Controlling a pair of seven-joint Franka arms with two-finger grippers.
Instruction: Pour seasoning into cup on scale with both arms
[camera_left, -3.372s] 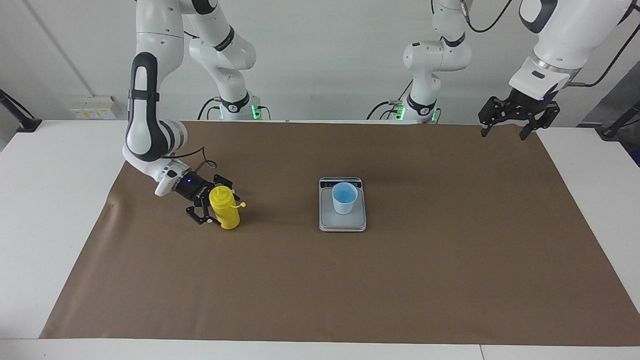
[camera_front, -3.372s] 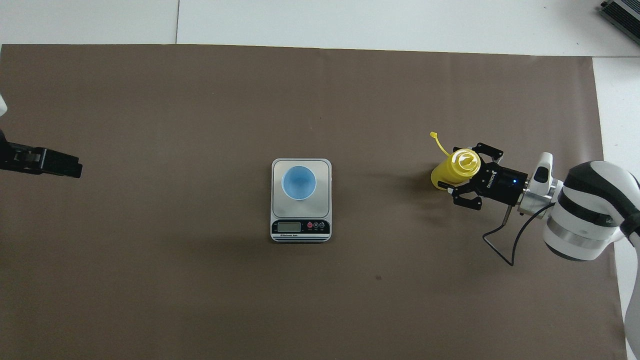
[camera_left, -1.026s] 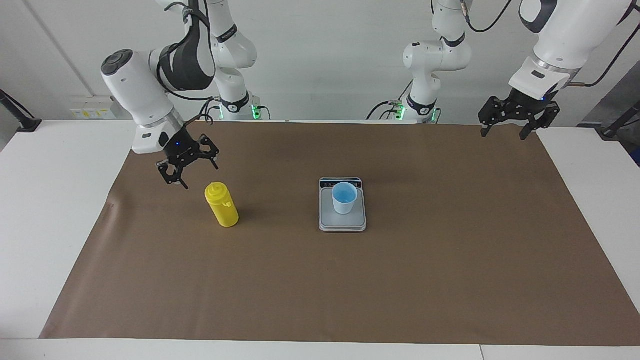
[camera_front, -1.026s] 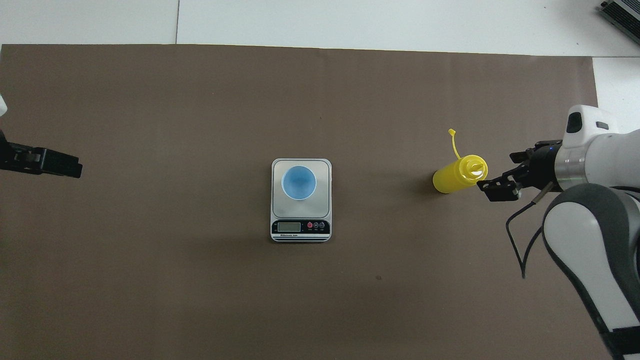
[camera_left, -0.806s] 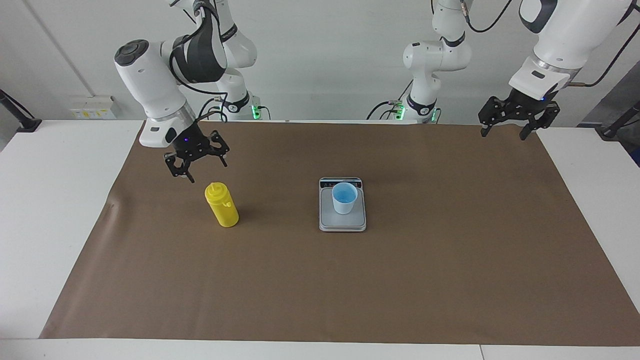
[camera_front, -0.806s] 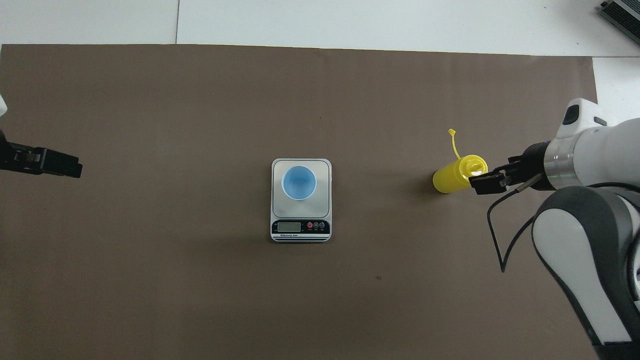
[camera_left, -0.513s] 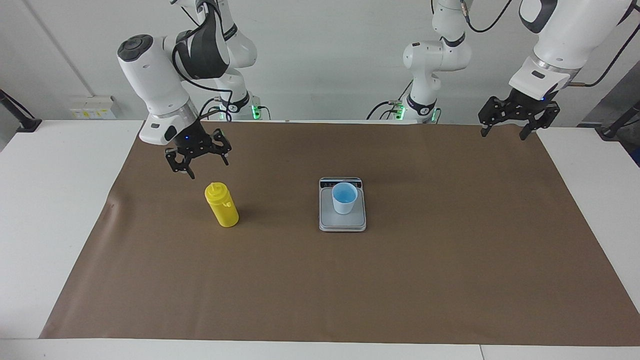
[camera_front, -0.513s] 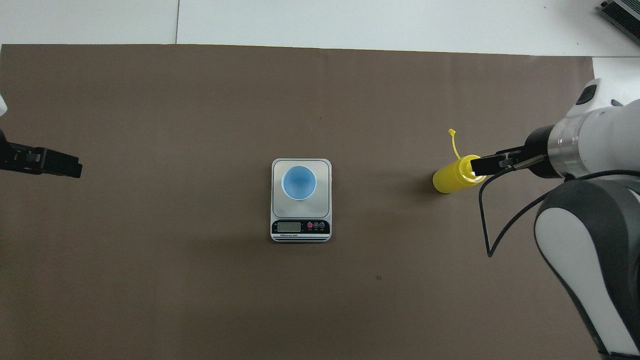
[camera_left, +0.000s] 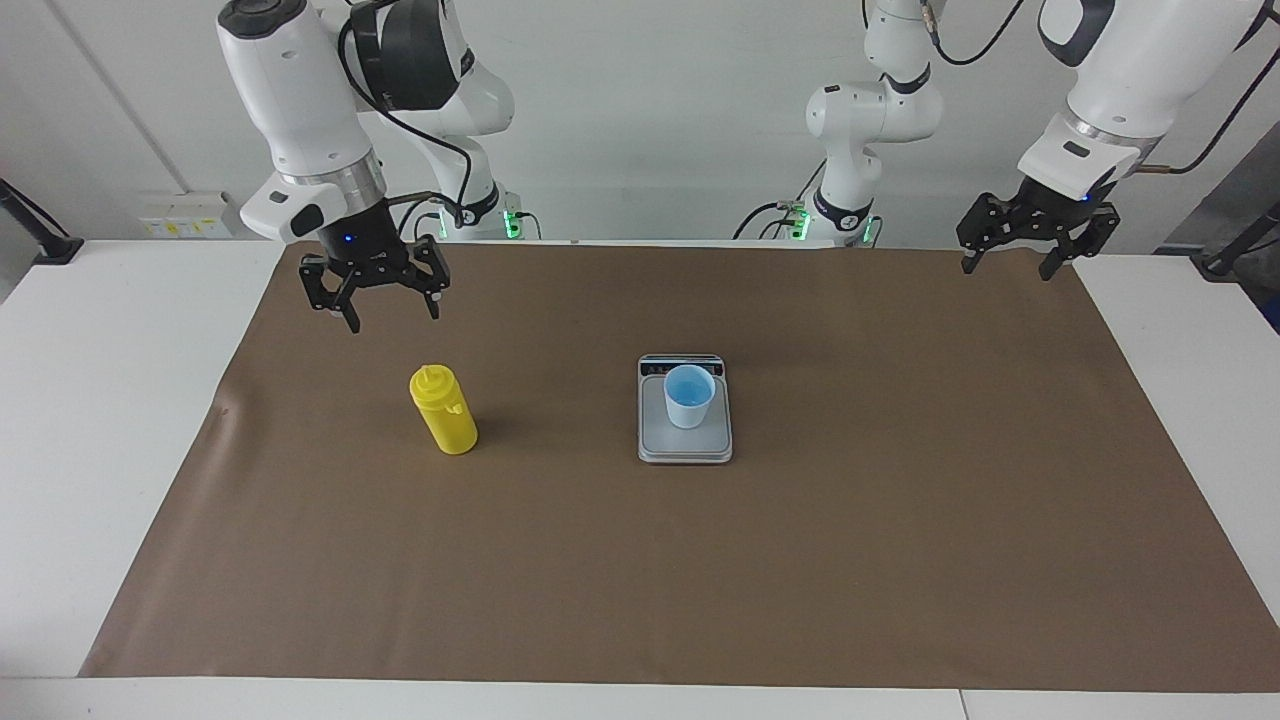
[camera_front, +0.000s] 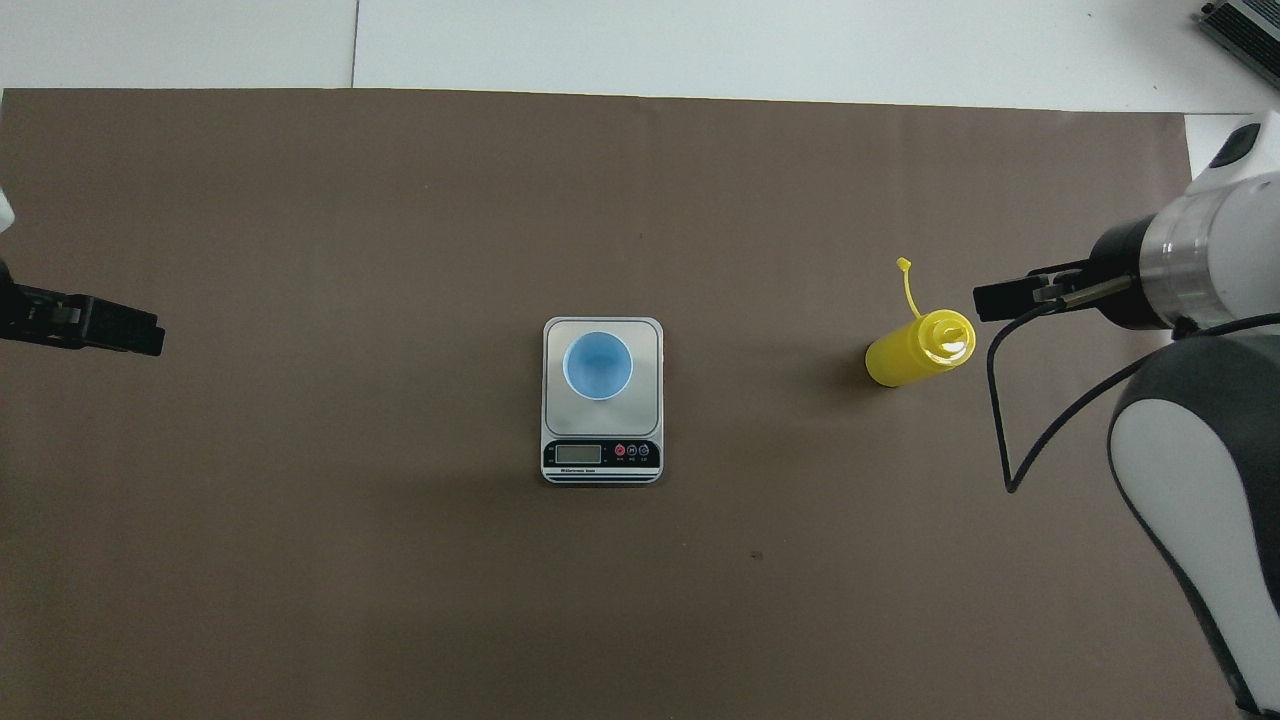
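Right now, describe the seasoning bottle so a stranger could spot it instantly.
On the brown mat, start at the scale holding the cup mid-table, then look toward the right arm's end. The seasoning stands upright there alone: the only yellow thing, taller than the cup, nozzle-topped.

A matt brown paper sheet (camera_left: 700, 560) is covering a smooth white table (camera_left: 110, 420), and the seasoning (camera_left: 444, 410) is showing as smooth, slightly glossy yellow plastic. The scale (camera_left: 685, 440) is presenting a brushed, silvery metal-looking platform with a glossy dark display strip, while the cup (camera_left: 689, 396) on it is looking like matt pale-blue plastic. The 2 arms are wearing glossy white shells, and the left gripper (camera_left: 1010, 262) and right gripper (camera_left: 392, 315) are showing matt black.
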